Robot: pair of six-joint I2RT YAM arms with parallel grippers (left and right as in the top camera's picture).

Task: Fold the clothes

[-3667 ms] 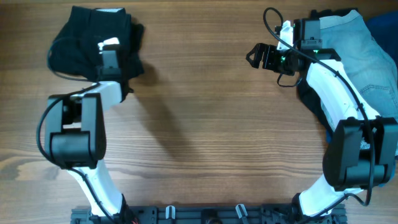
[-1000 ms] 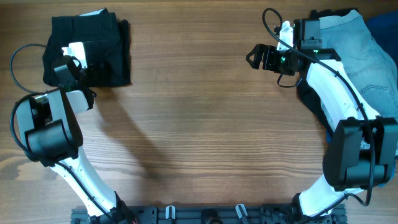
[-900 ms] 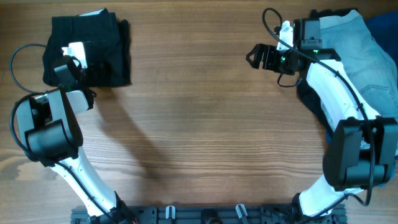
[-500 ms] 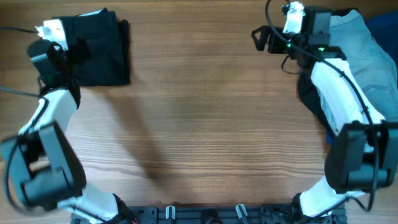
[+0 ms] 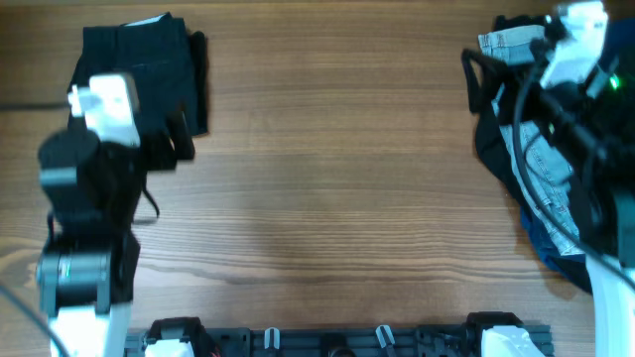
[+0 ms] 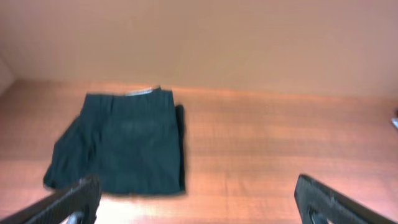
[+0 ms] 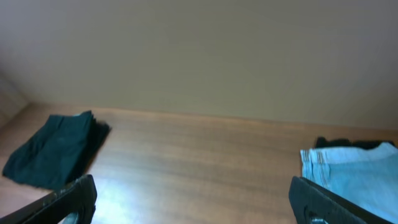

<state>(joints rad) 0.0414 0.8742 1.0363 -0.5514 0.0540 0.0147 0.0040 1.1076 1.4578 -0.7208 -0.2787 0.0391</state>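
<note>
The black shorts (image 5: 144, 69) lie folded in a neat rectangle at the table's far left corner. They also show in the left wrist view (image 6: 121, 149) and small at the left of the right wrist view (image 7: 53, 149). My left gripper (image 6: 199, 211) is open and empty, raised above the table and pulled back from the shorts, touching nothing. My right gripper (image 7: 196, 208) is open and empty, held high over the right side of the table. Both arms are lifted toward the overhead camera.
Light-blue denim shorts (image 5: 541, 149) lie at the right edge, also in the right wrist view (image 7: 351, 168). They rest on a dark garment (image 5: 491, 149), with a bright blue garment (image 5: 556, 248) below. The wooden table (image 5: 337, 188) spans the middle.
My left gripper has lifted up from the folded black shorts. My right arm has also risen and swung right over the denim pile. The shorts lie still.
</note>
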